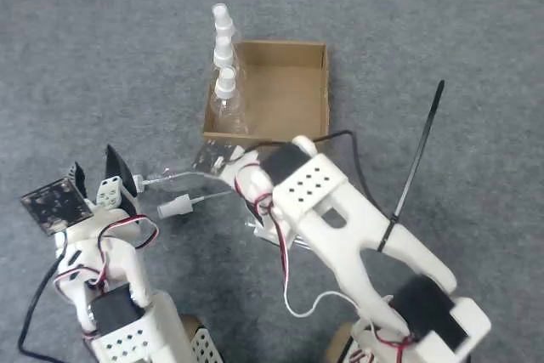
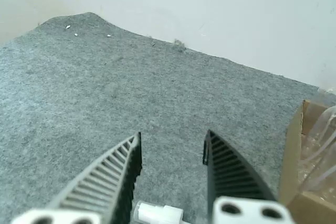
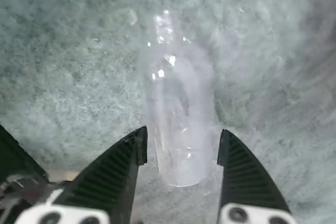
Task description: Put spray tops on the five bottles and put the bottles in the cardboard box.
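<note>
**Hold gently on to the lying bottle, keeping its neck free**

The step in hand looks like securing a bare bottle (image 3: 178, 124) so that a top can go on it. The right tool (image 3: 181, 135) is closed on the clear bottle, which lies flat on the grey tabletop (image 1: 442, 40) in the middle of the right wrist view. The jaws should stay on the body rather than near the mouth. They should hold softly, because thin clear plastic will likely buckle or squirt out sideways. With the bottle held, it should be tipped upright with the neck well exposed.

The left tool (image 1: 96, 174) is open and holds nothing. A loose spray top (image 1: 174, 207) lies just right of it in the high view, its thin tube trailing toward the centre. That top is best taken by its white head, leaving the tube free to thread into the neck.

In the high view the right arm stretches from the lower right to the centre with its wrist pitched down just below the front wall of the cardboard box (image 1: 319, 95). The left arm sits folded at the lower left, its tool pointing up the frame. Three capped bottles (image 1: 226, 91) already stand along the box's left side.
</note>
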{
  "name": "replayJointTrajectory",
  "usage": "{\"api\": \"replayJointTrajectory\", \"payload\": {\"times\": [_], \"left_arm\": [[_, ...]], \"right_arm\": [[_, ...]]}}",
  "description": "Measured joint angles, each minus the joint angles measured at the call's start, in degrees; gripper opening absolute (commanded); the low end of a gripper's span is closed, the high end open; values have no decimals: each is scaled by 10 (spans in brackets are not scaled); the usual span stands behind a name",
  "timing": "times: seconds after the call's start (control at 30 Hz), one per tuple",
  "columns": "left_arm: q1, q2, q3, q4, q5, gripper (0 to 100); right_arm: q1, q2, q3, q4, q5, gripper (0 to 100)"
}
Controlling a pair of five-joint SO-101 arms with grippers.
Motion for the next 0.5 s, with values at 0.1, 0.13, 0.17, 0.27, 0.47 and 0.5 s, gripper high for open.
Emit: {"api": "replayJointTrajectory", "payload": {"times": [0.1, 0.13, 0.17, 0.27, 0.47, 0.5], "left_arm": [[0, 0, 9, -6, 0, 182], [0, 0, 9, -7, 0, 182], [0, 0, 9, -8, 0, 182], [0, 0, 9, -10, 0, 182], [0, 0, 9, -10, 0, 182], [0, 0, 10, -13, 0, 182]], "right_arm": [[-7, -12, 14, -16, 18, 249], [-11, -12, 17, -18, 23, 276], [-15, -13, 19, -21, 24, 295], [-28, -13, 37, -40, 25, 299], [-50, -13, 75, -86, 29, 299], [-54, -13, 79, -92, 30, 299]]}}
